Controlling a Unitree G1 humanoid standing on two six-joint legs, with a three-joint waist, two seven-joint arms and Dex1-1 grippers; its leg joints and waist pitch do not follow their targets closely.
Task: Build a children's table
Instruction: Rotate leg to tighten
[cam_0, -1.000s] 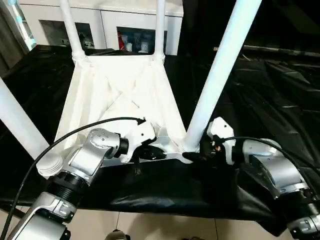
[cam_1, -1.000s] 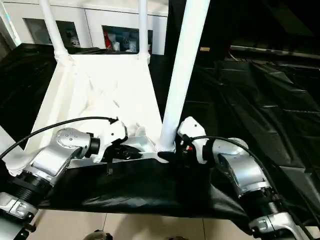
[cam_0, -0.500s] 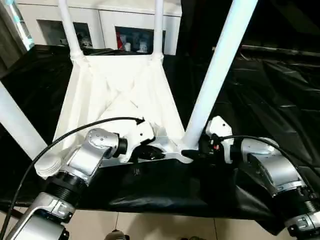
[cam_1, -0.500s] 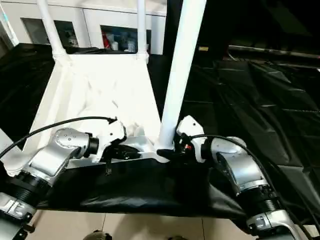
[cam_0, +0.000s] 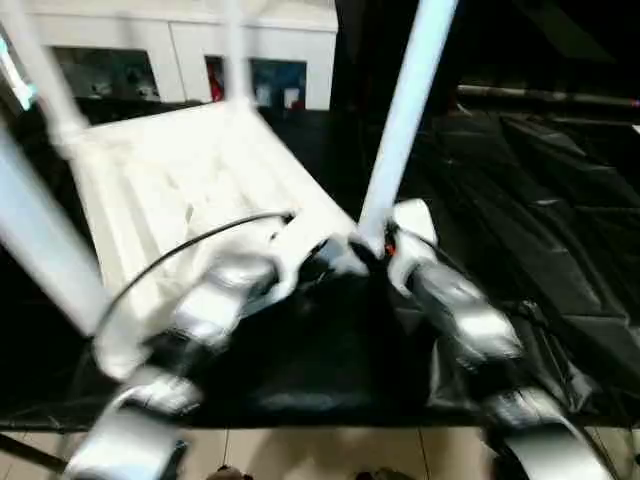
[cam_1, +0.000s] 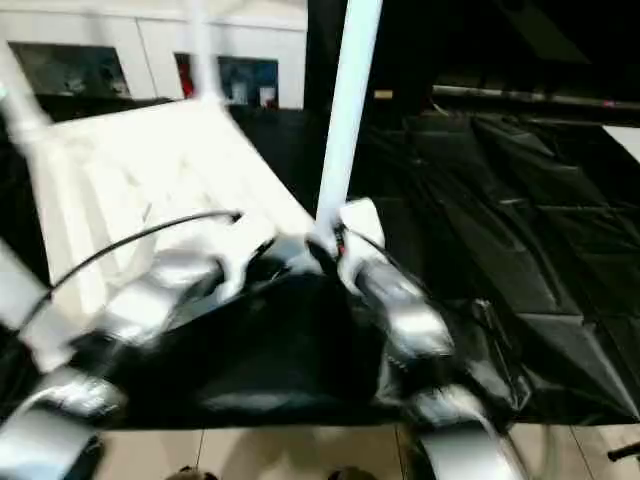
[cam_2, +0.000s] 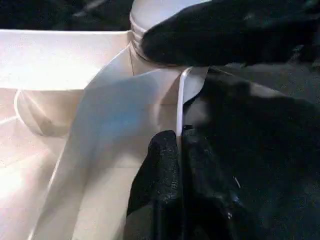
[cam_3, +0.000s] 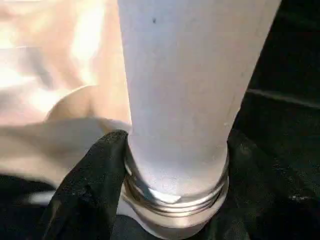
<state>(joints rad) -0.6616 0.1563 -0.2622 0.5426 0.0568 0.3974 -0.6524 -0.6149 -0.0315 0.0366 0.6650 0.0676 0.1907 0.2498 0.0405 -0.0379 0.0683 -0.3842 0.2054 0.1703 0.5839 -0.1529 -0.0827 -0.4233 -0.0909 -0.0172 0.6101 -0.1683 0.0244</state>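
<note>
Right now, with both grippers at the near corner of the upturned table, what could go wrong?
1. The right gripper clamps the leg just above its threaded base, where threads show; if it isn't seated, it may tilt or pull out.
2. The left gripper pinches only the tabletop's thin edge, which could slip free.

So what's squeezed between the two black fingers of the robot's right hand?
The bottom of a white table leg, just above its threaded end. In the right wrist view, a black finger presses on each side of it.
</note>
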